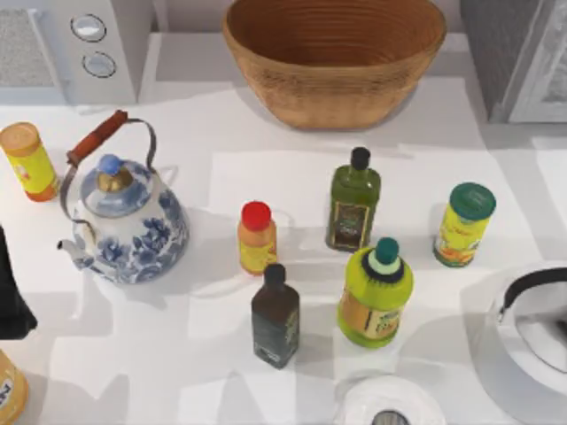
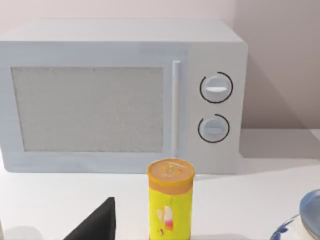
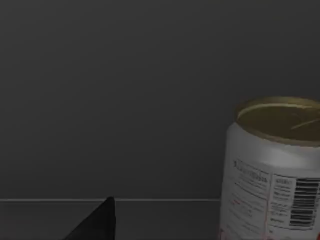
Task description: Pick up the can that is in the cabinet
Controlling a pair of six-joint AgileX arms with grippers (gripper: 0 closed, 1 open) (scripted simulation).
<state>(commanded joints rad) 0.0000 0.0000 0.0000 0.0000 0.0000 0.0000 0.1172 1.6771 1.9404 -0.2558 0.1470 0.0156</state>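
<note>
While your right wrist camera peers into a dim grey interior, the can (image 3: 272,170) stands upright there, white-bodied with a gold top and a barcode. From above, the cabinet (image 1: 518,57) sits at the table's two o'clock corner, the microwave (image 1: 66,49) at ten o'clock. Your left arm (image 1: 13,292) waits at nine o'clock; I cannot tell either gripper's finger state.

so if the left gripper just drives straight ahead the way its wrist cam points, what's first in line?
Probably the yellow canister, standing upright dead ahead. The white microwave sits behind it. One dark gripper finger shows low in the wrist view; depth to the canister is unclear.
</note>
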